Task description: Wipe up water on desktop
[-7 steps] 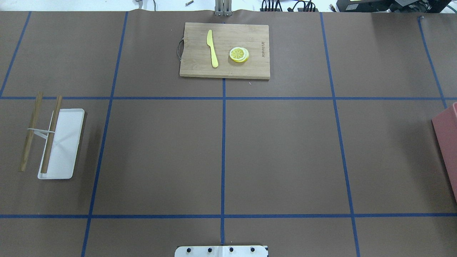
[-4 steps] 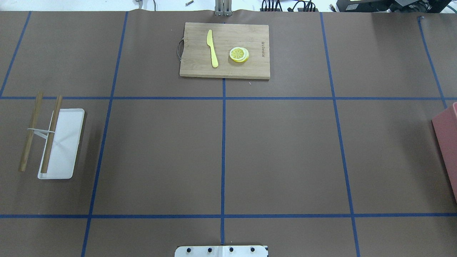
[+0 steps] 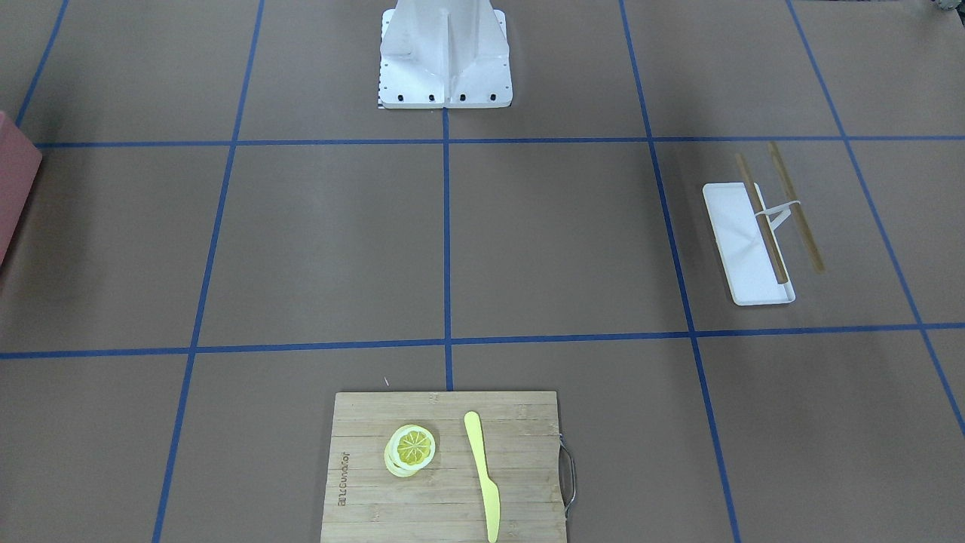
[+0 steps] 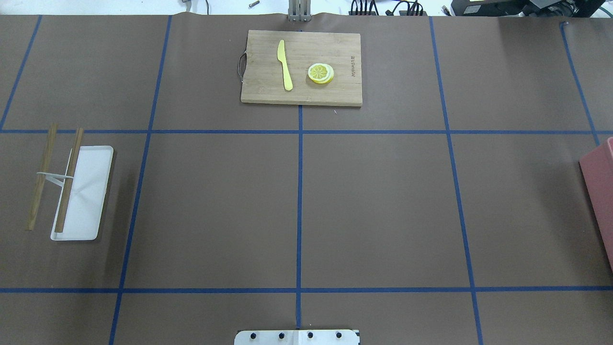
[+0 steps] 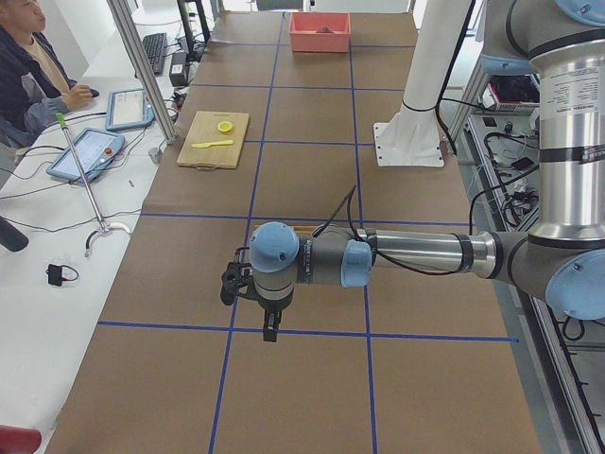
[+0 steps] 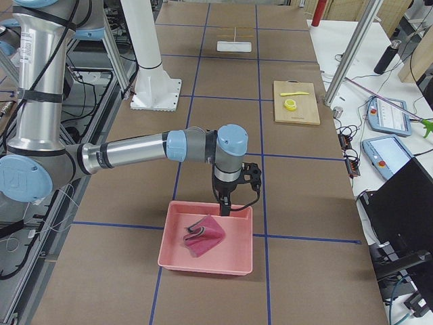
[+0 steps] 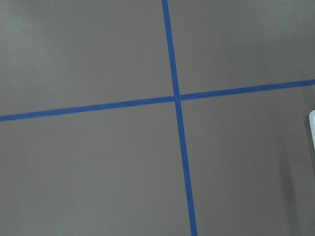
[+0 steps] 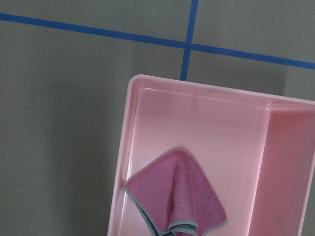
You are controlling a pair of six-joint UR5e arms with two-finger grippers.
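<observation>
Desktop: one brown sheet gridded with blue tape, carrying everything below.
Possible wet mark: one faint irregular outline on the desktop just beside the bin; whether it is water I cannot tell.
Bin: one pink bin at the robot's right end, holding one crumpled pink cloth.
Board: one bamboo board at the far middle, carrying one yellow knife and a small stack of lemon slices, number unclear.
Tray: one white tray at the left end.
Sticks: two, joined by a white band; both are held up above the tray.
Left gripper: points down above a tape crossing near the tray; finger opening cannot be told.
Right gripper: points down over the bin's rim, apart from the cloth; finger opening cannot be told.
</observation>
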